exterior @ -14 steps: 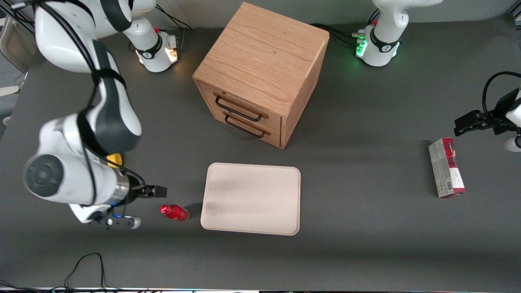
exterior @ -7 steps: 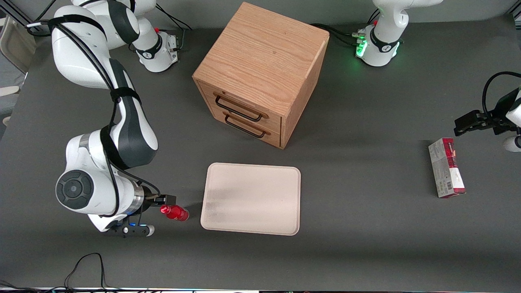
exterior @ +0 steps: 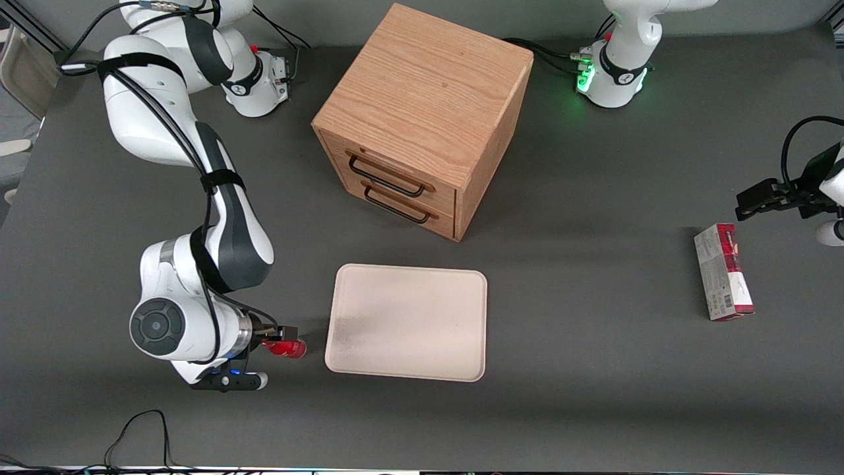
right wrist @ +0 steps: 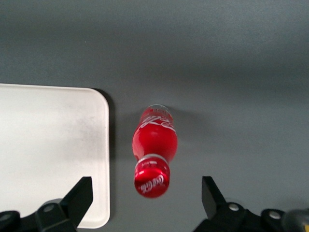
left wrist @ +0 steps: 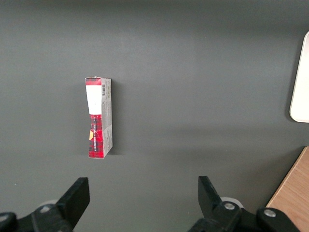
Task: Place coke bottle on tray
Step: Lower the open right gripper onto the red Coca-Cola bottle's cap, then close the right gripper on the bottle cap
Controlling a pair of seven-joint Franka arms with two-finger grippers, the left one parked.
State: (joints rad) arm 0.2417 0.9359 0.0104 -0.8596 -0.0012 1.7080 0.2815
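The coke bottle (exterior: 291, 348) is a tiny red bottle standing upright on the dark table, just off the tray's (exterior: 407, 322) short edge toward the working arm's end. My right gripper (exterior: 283, 336) is at the bottle's cap end, and part of the bottle is hidden under it in the front view. In the right wrist view the gripper (right wrist: 146, 193) is open, its fingers wide apart on either side of the red cap and touching nothing. There the coke bottle (right wrist: 154, 145) stands beside the cream tray (right wrist: 48, 145), apart from its rim.
A wooden two-drawer cabinet (exterior: 422, 119) stands farther from the front camera than the tray. A red-and-white carton (exterior: 722, 272) lies toward the parked arm's end, also seen as the carton (left wrist: 98, 118) in the left wrist view. A cable (exterior: 138, 429) loops near the table's front edge.
My right arm has swung toward the tray and lowered. The open gripper went from short of the bottle to straddling its cap end. The bottle and tray have not moved.
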